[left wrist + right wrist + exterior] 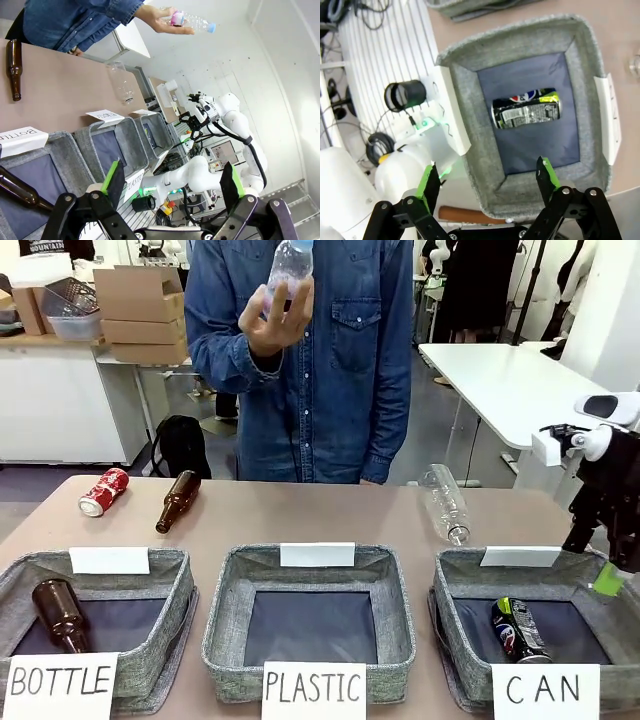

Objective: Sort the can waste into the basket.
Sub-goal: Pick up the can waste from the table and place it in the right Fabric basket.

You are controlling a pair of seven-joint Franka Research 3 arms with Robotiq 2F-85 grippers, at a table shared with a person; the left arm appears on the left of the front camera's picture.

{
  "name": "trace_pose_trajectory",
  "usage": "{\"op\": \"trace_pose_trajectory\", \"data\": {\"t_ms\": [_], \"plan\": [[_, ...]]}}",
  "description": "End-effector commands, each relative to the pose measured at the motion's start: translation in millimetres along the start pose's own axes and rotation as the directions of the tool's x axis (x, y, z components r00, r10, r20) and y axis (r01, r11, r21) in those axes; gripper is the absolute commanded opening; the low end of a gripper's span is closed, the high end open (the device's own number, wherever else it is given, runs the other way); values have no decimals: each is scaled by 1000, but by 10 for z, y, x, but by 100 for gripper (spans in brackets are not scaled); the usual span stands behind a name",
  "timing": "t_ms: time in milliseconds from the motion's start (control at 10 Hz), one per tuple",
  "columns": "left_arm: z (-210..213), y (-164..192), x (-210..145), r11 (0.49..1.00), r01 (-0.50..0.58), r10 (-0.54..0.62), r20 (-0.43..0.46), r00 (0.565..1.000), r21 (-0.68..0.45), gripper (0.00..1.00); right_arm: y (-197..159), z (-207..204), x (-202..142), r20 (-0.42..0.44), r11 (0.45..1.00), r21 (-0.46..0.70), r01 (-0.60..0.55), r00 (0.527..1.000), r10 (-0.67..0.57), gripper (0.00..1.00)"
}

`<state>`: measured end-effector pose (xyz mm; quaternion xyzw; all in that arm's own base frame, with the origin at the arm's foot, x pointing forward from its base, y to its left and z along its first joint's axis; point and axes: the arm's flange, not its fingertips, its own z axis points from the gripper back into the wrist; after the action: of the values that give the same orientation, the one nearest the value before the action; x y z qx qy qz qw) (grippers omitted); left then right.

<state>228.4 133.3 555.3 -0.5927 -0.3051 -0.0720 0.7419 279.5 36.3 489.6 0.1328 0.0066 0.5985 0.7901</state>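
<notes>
Black can (526, 108) lies in basket (520, 37); right gripper (487, 170) spread wide, empty; next, probably: fetch red can (104, 491), ten o'clock.

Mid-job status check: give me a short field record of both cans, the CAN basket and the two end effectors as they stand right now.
black can: lying on its side inside the CAN basket
red can: lying on the table, far left, beside a brown glass bottle, outside any basket
right end effector: open, holding nothing, above the CAN basket
left end effector: open, holding nothing
person: hand holds up a clear plastic bottle
remaining: red can not yet sorted
</notes>
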Motion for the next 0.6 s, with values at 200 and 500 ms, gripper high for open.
{"op": "trace_pose_trajectory", "data": {"t_ms": [200,500], "plan": [[-19,-20,27,1000,20,-19,9,1000,-18,100,-149,324,25,538,875,301,380,689,-485,100],[-19,-20,27,1000,20,-19,9,1000,-18,100,-392,666,-8,545,504,800,324,-44,-837,100]]}}
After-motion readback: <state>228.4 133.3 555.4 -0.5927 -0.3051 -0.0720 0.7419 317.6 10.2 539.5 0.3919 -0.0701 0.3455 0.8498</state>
